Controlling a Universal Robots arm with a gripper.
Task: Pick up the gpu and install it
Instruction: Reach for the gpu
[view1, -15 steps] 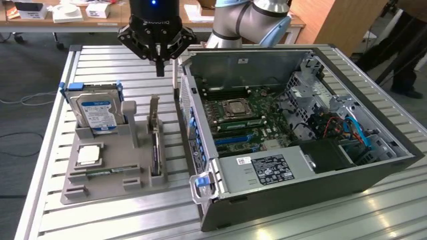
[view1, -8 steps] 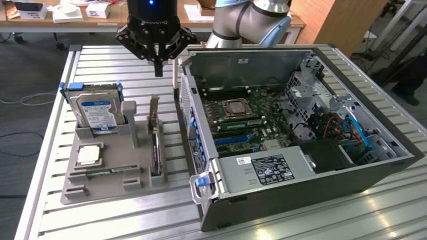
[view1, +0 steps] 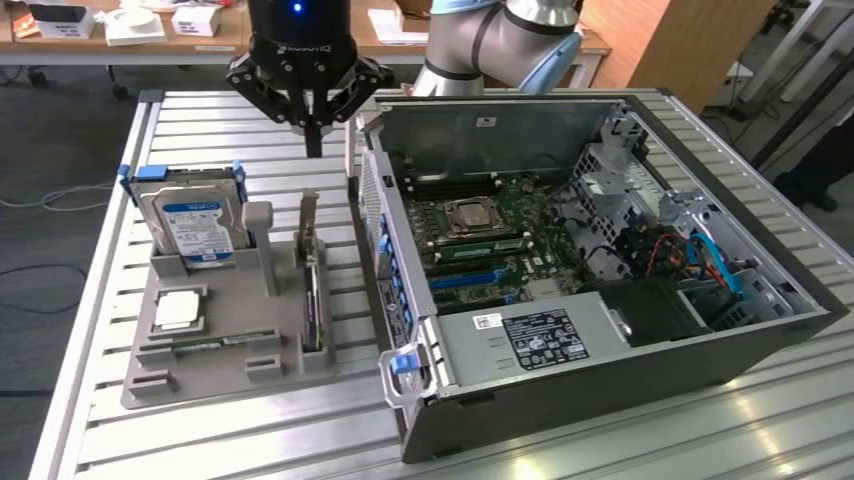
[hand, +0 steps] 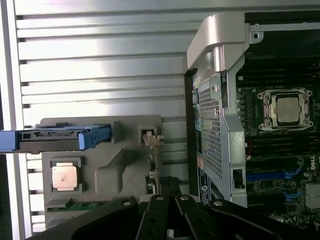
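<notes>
The gpu (view1: 311, 300) stands on its long edge in a slot of the grey holder tray (view1: 254, 330), with its silvery bracket (view1: 308, 220) at the far end. From the wrist camera the gpu (hand: 153, 170) is seen edge-on, just beyond the finger linkages. My gripper (view1: 315, 145) hangs above the tray's right side. It is roughly in line with the card and apart from it. Its fingers are shut to a point with nothing between them. In the wrist view the gripper (hand: 167, 225) is at the frame's edge.
The open computer case (view1: 694, 330) lies on the exterior view's right, with its motherboard (view1: 494, 240) and CPU socket (hand: 285, 107) exposed. The tray also holds a silver hard drive (view1: 194, 225) with a blue label, a CPU chip (view1: 178, 310) and a green memory stick (view1: 200, 345). Slatted metal table (view1: 200, 130).
</notes>
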